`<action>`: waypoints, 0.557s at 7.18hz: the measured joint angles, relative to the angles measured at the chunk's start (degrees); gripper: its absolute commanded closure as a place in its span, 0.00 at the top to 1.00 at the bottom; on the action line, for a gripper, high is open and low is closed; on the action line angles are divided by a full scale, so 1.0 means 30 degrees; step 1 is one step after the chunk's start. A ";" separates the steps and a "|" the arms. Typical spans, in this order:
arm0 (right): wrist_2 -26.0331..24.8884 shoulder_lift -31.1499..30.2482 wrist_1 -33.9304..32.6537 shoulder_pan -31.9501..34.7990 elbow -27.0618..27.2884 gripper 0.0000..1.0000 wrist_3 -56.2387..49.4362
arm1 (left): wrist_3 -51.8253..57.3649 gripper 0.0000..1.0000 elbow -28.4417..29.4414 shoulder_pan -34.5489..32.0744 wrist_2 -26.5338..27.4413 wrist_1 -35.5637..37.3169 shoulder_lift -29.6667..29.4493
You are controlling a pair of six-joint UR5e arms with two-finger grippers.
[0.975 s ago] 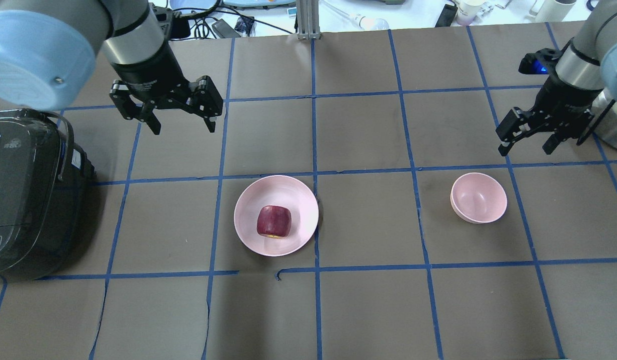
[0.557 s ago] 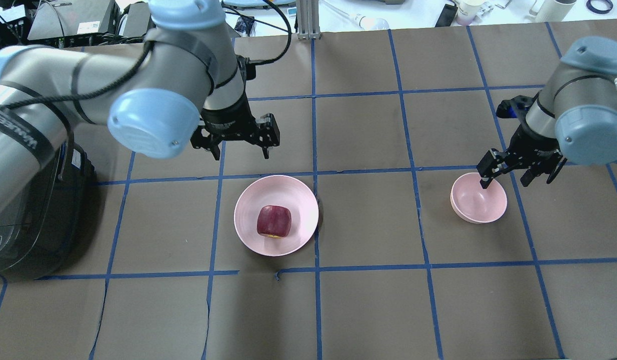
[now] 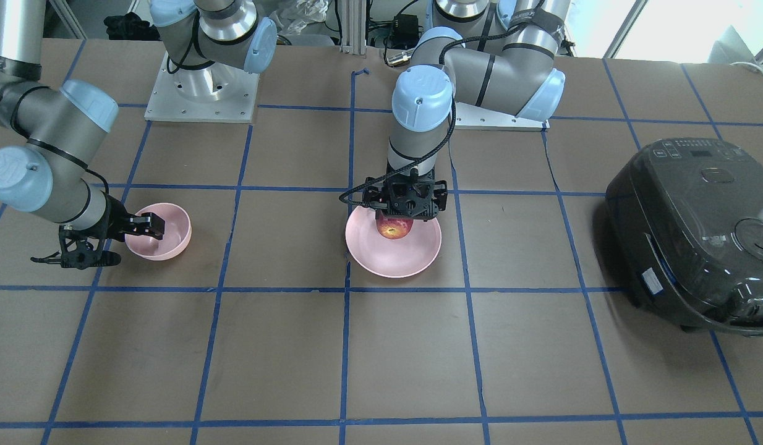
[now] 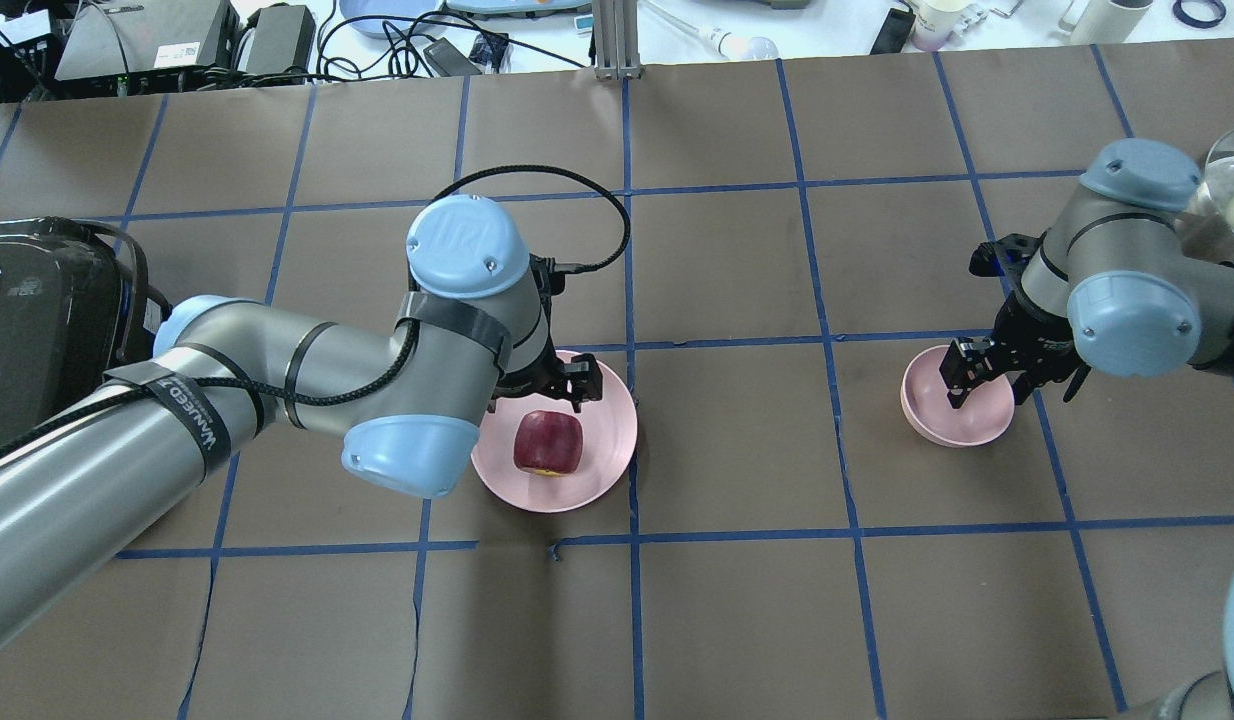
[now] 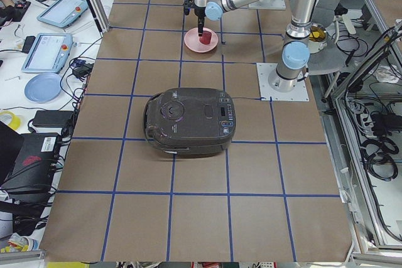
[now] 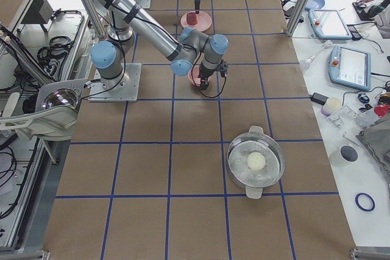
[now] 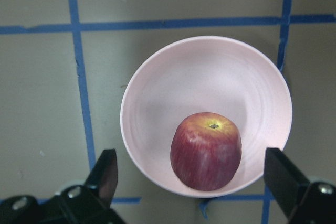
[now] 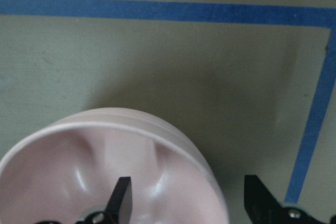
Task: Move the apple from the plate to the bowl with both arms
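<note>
Left black two-finger gripper, jaws wide apart, hangs over the wide, shallow pale pink plate; right gripper, also apart, straddles the wall of the small, deep pale pink bowl at right. It should descend astride the widest girth of the dark red round apple, lying off-centre in the plate, yellow-orange about its stem pit, then close gently.

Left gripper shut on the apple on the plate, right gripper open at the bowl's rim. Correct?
No. The left gripper is open, not shut on the apple: the left wrist view shows its fingers wide of it on either side, well above the plate. The right gripper is open at the bowl rim, as stated.
</note>
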 measured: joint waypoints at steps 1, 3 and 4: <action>-0.0025 0.0022 0.0096 -0.0020 0.0007 0.00 0.0093 | -0.0068 1.00 -0.0579 -0.0176 0.0027 0.0888 -0.0170; -0.0046 -0.0071 0.1012 -0.0359 -0.0115 0.00 0.0236 | -0.0128 1.00 -0.1393 -0.0287 0.0052 0.1713 -0.0427; -0.0005 -0.0313 0.1680 -0.0626 -0.0308 0.00 0.0664 | -0.0161 1.00 -0.1604 -0.0294 -0.0001 0.1991 -0.0656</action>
